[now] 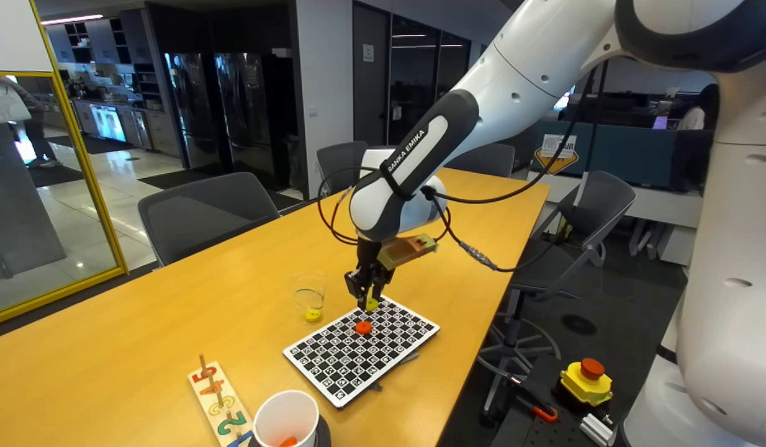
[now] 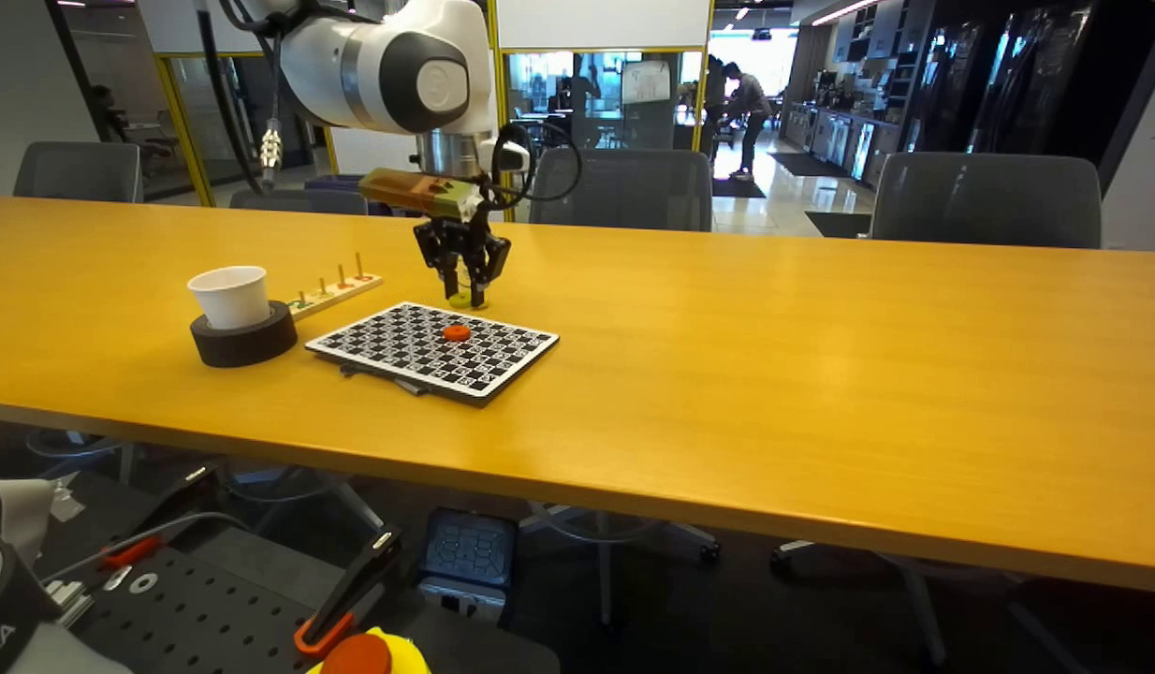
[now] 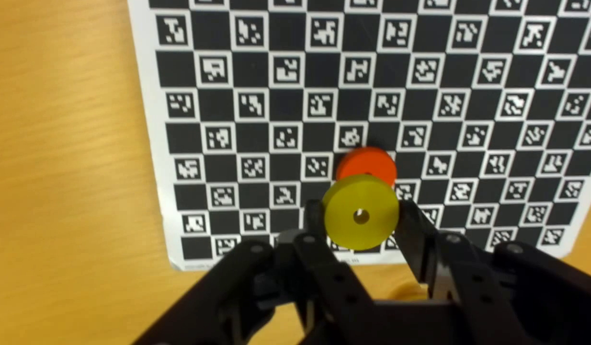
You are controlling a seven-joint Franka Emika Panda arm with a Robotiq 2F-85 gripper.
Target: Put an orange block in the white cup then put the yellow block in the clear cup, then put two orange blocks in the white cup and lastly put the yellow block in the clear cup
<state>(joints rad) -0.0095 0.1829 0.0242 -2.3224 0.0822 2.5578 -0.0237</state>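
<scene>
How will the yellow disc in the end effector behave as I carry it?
The yellow disc is probably stiff: its outline looks undented in the end effector. Gripped at opposite sides, it may swivel; being round, it could roll if dropped.

In an exterior view I've got the board (image 1: pixel 349 369) on the table (image 1: pixel 221 316), with the board block (image 1: pixel 363 328) on it. Far cup (image 1: pixel 308 288): just behind-left of the board, far-cup block (image 1: pixel 312 315) in it. Near cup (image 1: pixel 287 410): front-left of the board, near-cup block (image 1: pixel 288 442) inside, ring (image 2: pixel 248 344) round its base, peg strip (image 1: pixel 220 403) just left. My gripper (image 3: pixel 361 214) has the gripped block (image 3: pixel 361 237) between its fingers by the board's far edge; it's a little way above the table.
</scene>
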